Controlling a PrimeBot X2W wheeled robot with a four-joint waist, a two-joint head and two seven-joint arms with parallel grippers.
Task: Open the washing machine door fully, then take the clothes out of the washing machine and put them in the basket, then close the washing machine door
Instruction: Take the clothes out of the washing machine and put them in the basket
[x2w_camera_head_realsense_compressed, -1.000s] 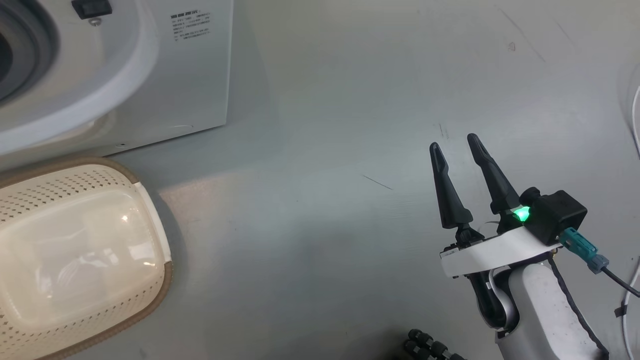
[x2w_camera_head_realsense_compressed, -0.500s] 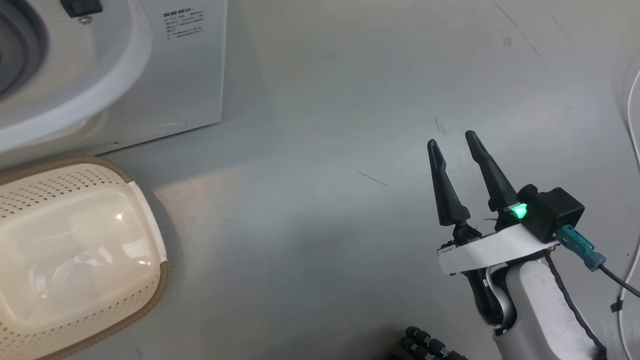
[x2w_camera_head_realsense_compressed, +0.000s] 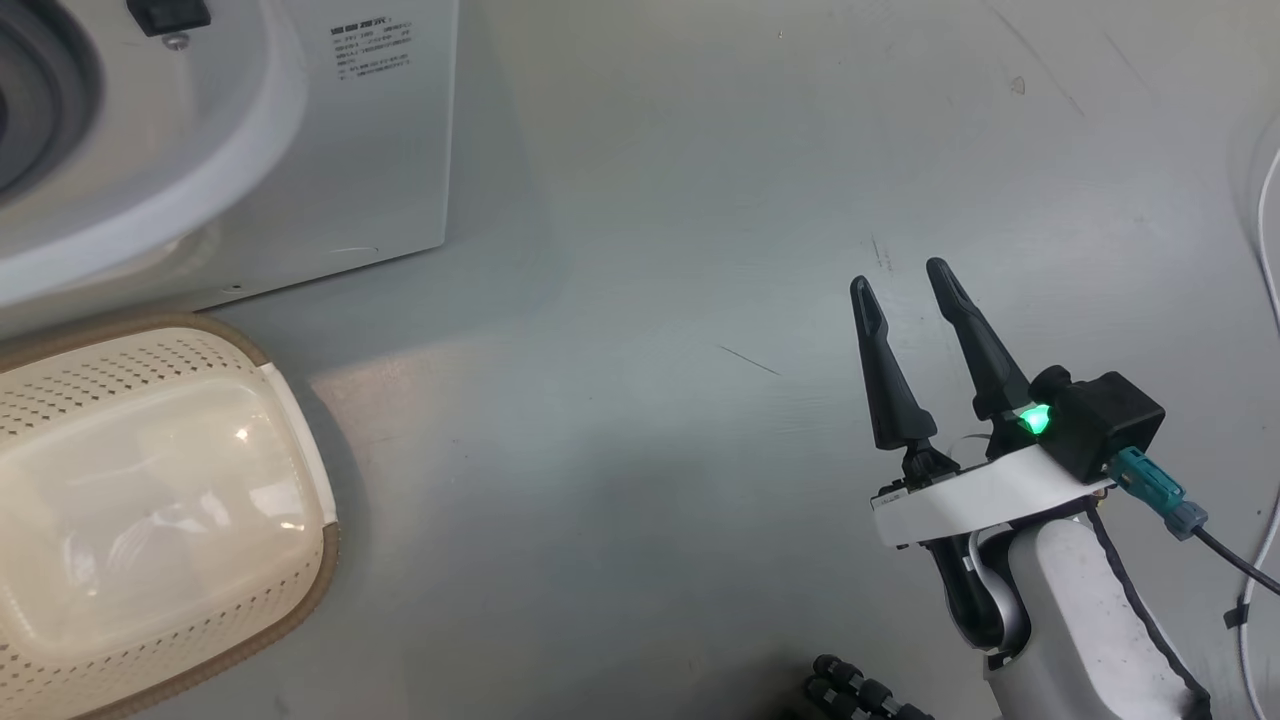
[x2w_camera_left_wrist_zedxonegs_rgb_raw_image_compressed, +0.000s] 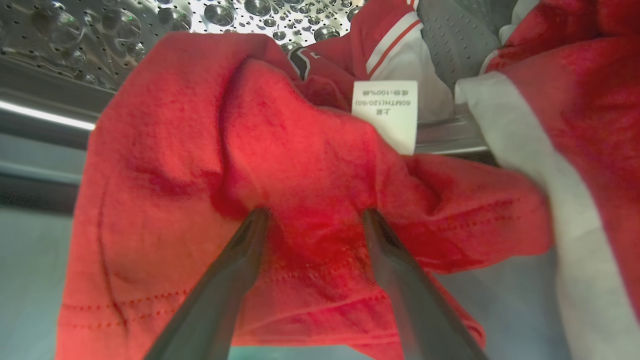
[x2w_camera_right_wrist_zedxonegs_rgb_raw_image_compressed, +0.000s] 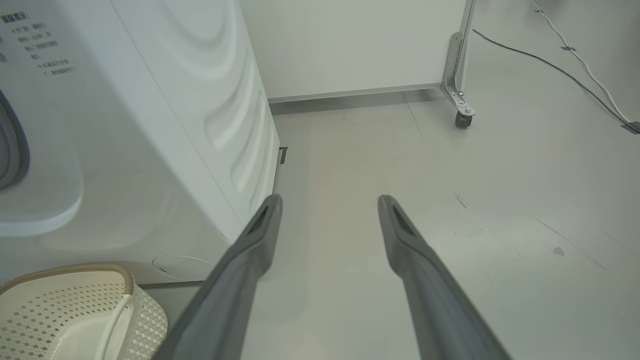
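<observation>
While the right hand (x2w_camera_head_realsense_compressed: 899, 275) hangs open and empty, the left hand (x2w_camera_left_wrist_zedxonegs_rgb_raw_image_compressed: 314, 214) presses wide open against the clothes (x2w_camera_left_wrist_zedxonegs_rgb_raw_image_compressed: 175, 125).

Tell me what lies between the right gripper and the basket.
In the head view, bare grey floor separates the right gripper from the basket; a thin dark scratch marks that stretch.

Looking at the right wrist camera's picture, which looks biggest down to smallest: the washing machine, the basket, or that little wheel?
1. washing machine, by far
2. basket, partly cut off by the picture's edge
3. wheel, far off and tiny
</observation>
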